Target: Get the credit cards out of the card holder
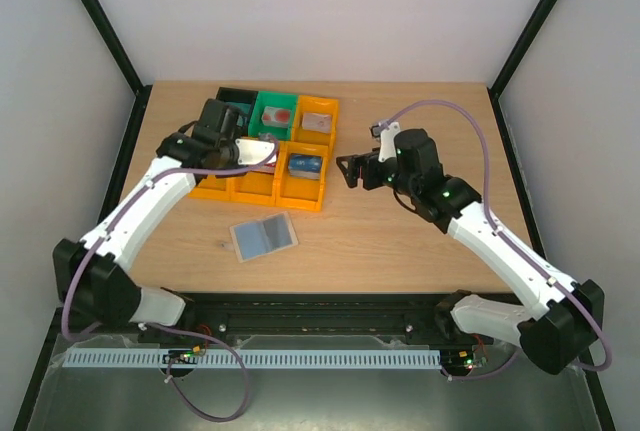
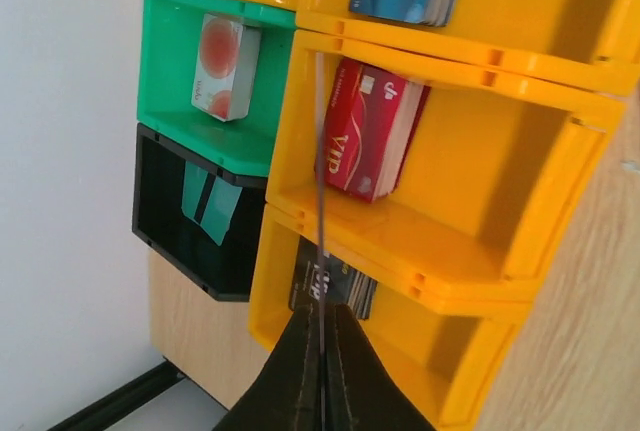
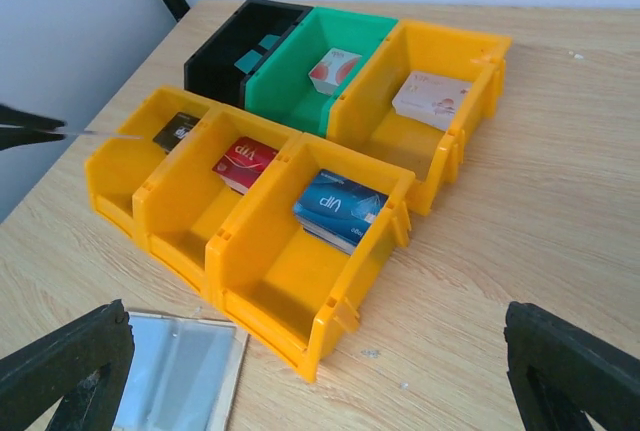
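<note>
Looking through the overhead camera, I find the card holder lying opened flat on the surface, its grey-blue inside facing up. It sits just in front of the block of bins, apart from both arms.

My left end effector is closed on one card, pinched at its edge. I see that card only edge-on, as a thin pale line, so I cannot tell its colour. From the right wrist view it hangs over the left front orange bin, where a dark card lies.

My right end effector hangs with its jaws spread wide and nothing between them, over bare wood just right of the bins and facing them.

The middle front orange bin has a red card marked VIP, and the right front orange bin has blue cards marked VIP. Behind them, the black bin holds teal cards, the green bin a white and red card, and the rear orange bin a pale card.
</note>
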Motion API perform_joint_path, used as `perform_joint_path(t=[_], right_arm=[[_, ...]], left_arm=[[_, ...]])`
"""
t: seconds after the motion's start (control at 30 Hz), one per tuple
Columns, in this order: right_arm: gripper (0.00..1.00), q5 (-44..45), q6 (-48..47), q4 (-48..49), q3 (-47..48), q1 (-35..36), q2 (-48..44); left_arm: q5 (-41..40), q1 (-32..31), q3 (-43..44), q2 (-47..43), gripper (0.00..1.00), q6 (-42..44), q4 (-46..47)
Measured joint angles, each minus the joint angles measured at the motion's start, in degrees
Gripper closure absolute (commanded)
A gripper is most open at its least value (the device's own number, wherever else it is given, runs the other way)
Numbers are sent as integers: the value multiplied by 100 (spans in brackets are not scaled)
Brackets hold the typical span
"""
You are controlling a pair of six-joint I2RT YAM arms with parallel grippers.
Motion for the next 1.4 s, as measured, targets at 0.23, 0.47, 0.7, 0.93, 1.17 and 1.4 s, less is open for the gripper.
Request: perform_joint_path(t=[0.23, 0.47, 0.7, 0.93, 1.17, 1.4], right_arm=[[1, 90, -87, -44, -90, -20, -376], [1, 116, -85, -44, -105, -22, -221], [1, 157, -133, -46, -101, -22, -55], [1, 153, -195, -44, -98, -33, 144], [1, 133, -221, -44, -63, -68, 256], [1, 109, -267, -44, -35, -90, 256]], left_arm=[[-9, 273, 431, 1285, 98, 129, 452], [-166, 426, 671, 2205, 98, 389, 1152], [-208, 422, 619, 2529, 98, 479, 1690], [-208, 411, 439, 2544, 98, 555, 1792], [-254, 404, 302, 2594, 98, 568, 2052], [-372, 382, 247, 2833, 98, 564, 2243]])
